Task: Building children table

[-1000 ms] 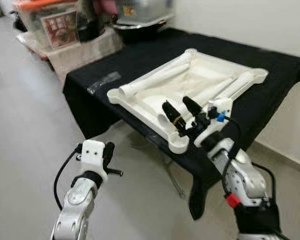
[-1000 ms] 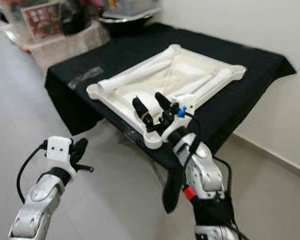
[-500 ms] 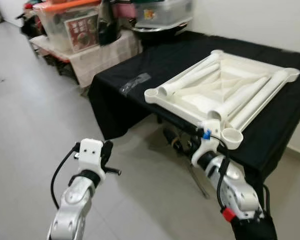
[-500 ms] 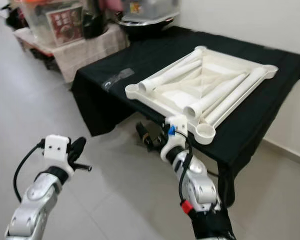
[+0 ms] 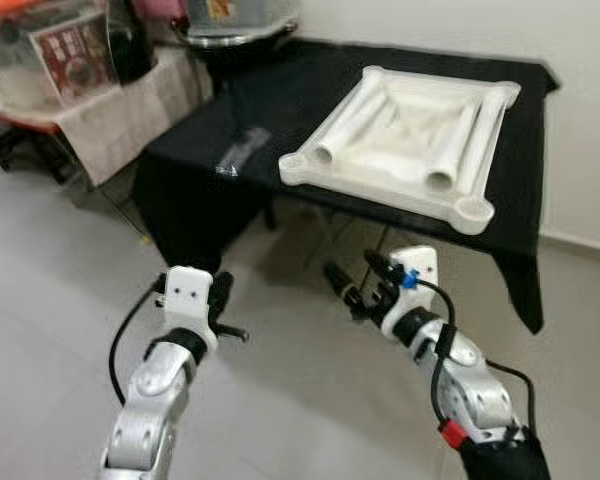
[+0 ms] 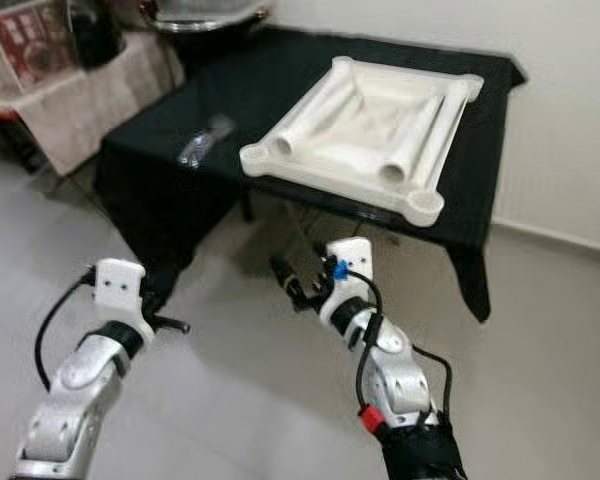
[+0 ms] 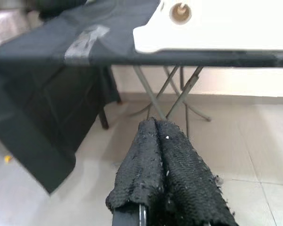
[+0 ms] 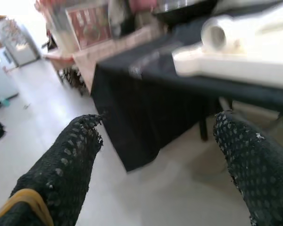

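White upturned tabletop [image 5: 405, 140] holds loose tubular legs [image 5: 458, 150]; right end effector [image 5: 356, 285] spread wide, left end effector [image 7: 161, 141] closed.

Probably a home: tiled floor [image 5: 40, 300], cloth-covered folding table [image 5: 280, 100], storage boxes [image 5: 40, 50].

The head's two eyes look forward and down from well back, both taking in the black-draped desk [image 5: 230, 120] beyond the raised arms. The left wrist camera peers along the left claw [image 7: 162, 136] from just above the desk's height. The right wrist camera looks past the right claw [image 8: 160, 141] at the same draped front, near.
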`<state>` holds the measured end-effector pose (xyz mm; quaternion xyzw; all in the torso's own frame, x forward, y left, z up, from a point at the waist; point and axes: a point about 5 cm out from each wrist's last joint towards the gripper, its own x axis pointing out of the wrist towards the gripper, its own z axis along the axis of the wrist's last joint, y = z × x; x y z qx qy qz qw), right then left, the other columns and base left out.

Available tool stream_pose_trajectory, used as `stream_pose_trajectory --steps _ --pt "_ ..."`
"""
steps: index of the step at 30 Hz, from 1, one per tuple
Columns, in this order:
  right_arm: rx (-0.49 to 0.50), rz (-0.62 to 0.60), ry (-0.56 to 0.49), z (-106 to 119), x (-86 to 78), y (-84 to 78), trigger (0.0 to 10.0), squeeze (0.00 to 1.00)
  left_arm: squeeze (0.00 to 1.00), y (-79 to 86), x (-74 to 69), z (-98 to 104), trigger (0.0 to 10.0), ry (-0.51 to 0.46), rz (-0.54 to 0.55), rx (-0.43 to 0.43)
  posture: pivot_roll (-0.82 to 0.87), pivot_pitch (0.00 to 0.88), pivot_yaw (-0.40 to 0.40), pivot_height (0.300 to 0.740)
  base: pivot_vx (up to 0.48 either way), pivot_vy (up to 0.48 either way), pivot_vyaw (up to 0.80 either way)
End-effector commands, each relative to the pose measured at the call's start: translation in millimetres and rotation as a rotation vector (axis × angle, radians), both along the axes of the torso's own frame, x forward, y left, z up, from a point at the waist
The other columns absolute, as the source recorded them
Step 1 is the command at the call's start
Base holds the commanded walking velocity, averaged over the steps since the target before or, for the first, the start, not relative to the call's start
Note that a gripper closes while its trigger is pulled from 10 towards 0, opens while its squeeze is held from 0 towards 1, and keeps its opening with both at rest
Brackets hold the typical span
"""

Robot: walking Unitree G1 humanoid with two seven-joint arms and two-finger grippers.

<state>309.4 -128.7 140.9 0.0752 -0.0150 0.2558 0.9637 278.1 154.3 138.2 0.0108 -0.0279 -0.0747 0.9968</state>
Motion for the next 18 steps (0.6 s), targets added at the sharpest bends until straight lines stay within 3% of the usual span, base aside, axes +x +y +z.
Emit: stream_pose_trajectory --steps 1,9,14,18 --pt "0.018 0.027 -0.008 1 -1.0 6.5 10.0 0.00 0.00 8.8 -1.8 -3 10.0 0.011 0.032 0.012 -0.03 0.087 0.045 0.740 0.000 0.000 -0.80" --pt "0.014 0.025 -0.050 7 0.2 10.0 10.0 0.00 0.00 12.4 -2.2 3 10.0 -0.022 0.028 0.008 -0.03 0.081 0.044 0.740 0.000 0.000 -0.80" --pt "0.026 -0.003 -0.100 19 2.9 7.8 10.0 0.00 0.00 12.1 -1.8 12 10.0 -0.058 0.010 -0.005 -0.03 0.080 0.043 0.740 0.380 0.000 0.00" --pt "0.025 -0.002 -0.141 38 8.8 4.7 10.0 0.00 0.00 13.3 1.5 30 10.0 -0.115 0.003 -0.032 -0.03 0.082 0.042 0.740 0.480 0.000 -0.64"
